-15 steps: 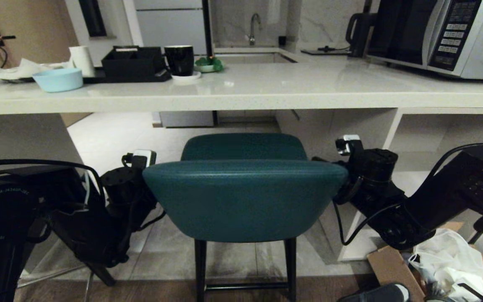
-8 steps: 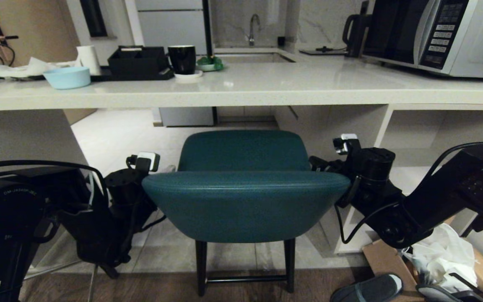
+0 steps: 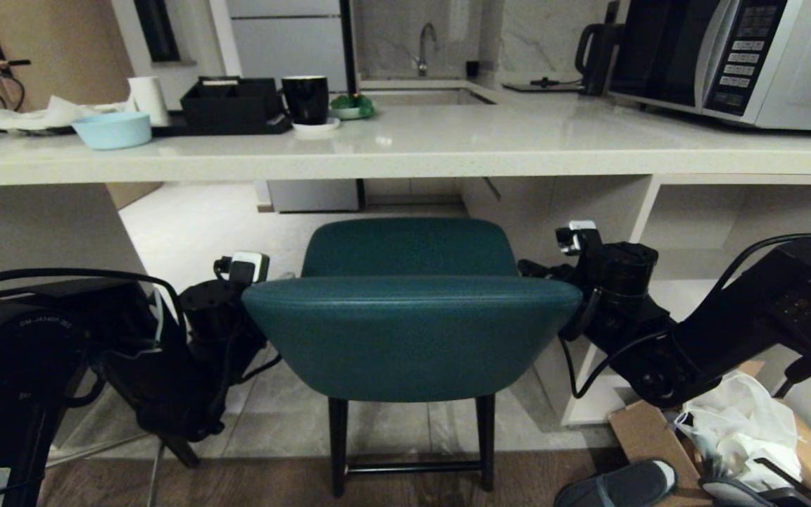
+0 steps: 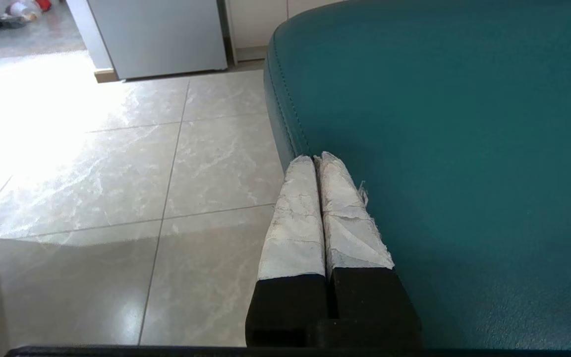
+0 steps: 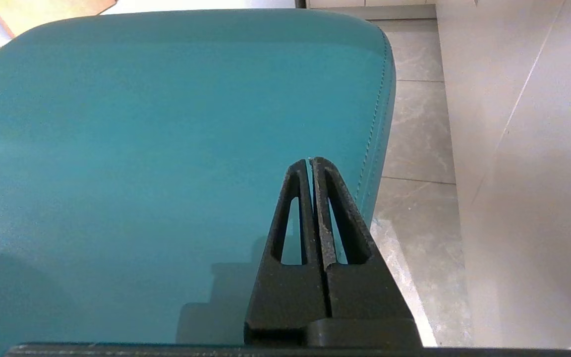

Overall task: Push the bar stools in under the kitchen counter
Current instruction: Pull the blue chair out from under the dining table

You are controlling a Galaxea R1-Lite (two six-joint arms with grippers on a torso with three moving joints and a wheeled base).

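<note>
The teal stool [image 3: 410, 331] stands squarely in front of the kitchen counter [image 3: 405, 160], its curved back nearest the camera and its seat [image 3: 409, 246] reaching toward the open bay beneath the surface. The seat's far edge lies close below the counter's front edge; whether it has passed under cannot be told. The stool's thin black legs rest where the wooden floor meets the pale tiles.

The left gripper [image 4: 314, 159] sits at the left side of the stool, over the seat's stitched left edge. Its two white-wrapped fingers [image 4: 295, 218] are pressed fully together and hold nothing. Whether the tips bear on the upholstery cannot be told.

The right gripper [image 5: 311, 161] sits at the right side of the stool, over the seat near its right edge. Its black ribbed fingers [image 5: 337, 218] are likewise closed flat against each other, empty.

In the head view both arms flank the stool's back, the left arm [image 3: 201, 338] just beside its left end, the right arm [image 3: 624, 296] just beside its right end.

On the counter above the stool: a pale blue bowl [image 3: 111, 130], a black tray [image 3: 229, 105], a black mug [image 3: 305, 100] and a microwave [image 3: 736, 60]. On the floor right of the stool lie a cardboard box [image 3: 648, 440], a white bag [image 3: 743, 429] and a slipper [image 3: 617, 486].
</note>
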